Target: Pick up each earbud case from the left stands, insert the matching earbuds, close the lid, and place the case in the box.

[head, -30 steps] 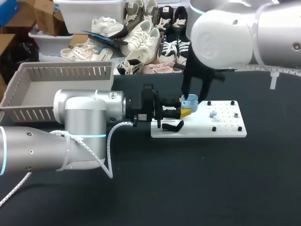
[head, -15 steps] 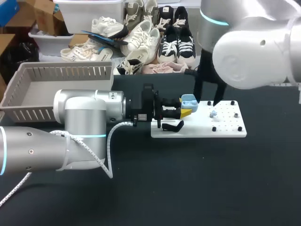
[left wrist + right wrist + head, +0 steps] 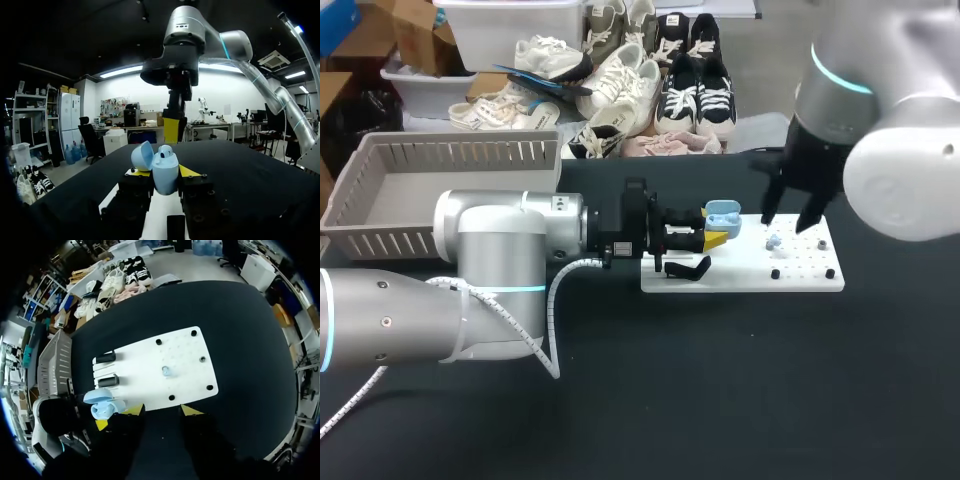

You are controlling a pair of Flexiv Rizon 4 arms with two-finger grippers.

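The box point(image 3: 460, 153) stands well left of the white board point(image 3: 740, 278). The left gripper point(image 3: 717, 234) sits at the board's left end, its fingers clamped from two sides on the light blue earbud case point(image 3: 722, 212), whose lid is hinged open. One earbud point(image 3: 773, 241) lies on the board, right of the case. The right gripper point(image 3: 788, 220) hangs above the board with the earbud ahead of it. Its fingers are partly open with nothing between them, well apart from the case.

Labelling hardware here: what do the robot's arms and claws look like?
Both the left arm and right arm are thick, rounded silver-grey tubes with a cyan ring at a joint. A white spiral-wrapped cable runs along the left one. The left claw and right claw are black with yellow tips.
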